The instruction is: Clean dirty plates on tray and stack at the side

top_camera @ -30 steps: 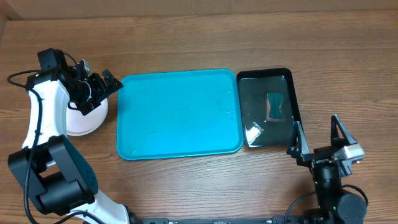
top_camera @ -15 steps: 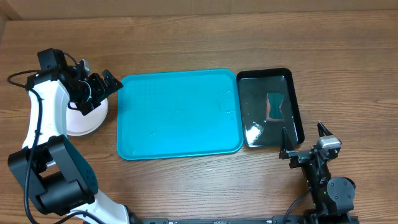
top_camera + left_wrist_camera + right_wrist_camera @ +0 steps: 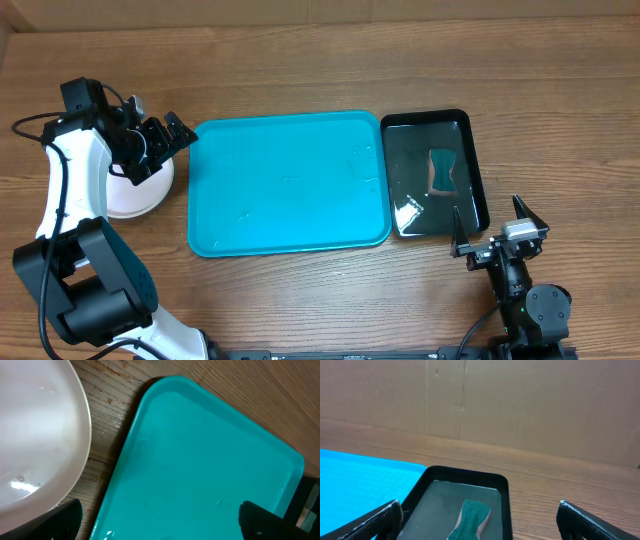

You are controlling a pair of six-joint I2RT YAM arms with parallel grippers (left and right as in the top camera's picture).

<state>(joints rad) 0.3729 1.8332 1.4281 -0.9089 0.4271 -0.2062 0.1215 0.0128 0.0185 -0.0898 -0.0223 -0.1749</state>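
Observation:
The turquoise tray (image 3: 290,180) lies in the middle of the table with nothing on it; wet streaks shine on its floor (image 3: 200,460). A white plate (image 3: 135,195) rests on the wood just left of the tray, and its rim fills the left of the left wrist view (image 3: 35,435). My left gripper (image 3: 170,138) hovers open over the gap between plate and tray, holding nothing (image 3: 160,520). My right gripper (image 3: 490,228) stands open near the front right, short of the black tray, with empty jaws (image 3: 480,520).
A glossy black tray (image 3: 430,125) sits against the turquoise tray's right side, holding shallow water and a green sponge (image 3: 441,170), also seen from the right wrist (image 3: 470,517). A cardboard wall backs the table.
The right gripper has come down and turned near the front edge, then shifted slightly. The left arm, plate and trays have not moved.

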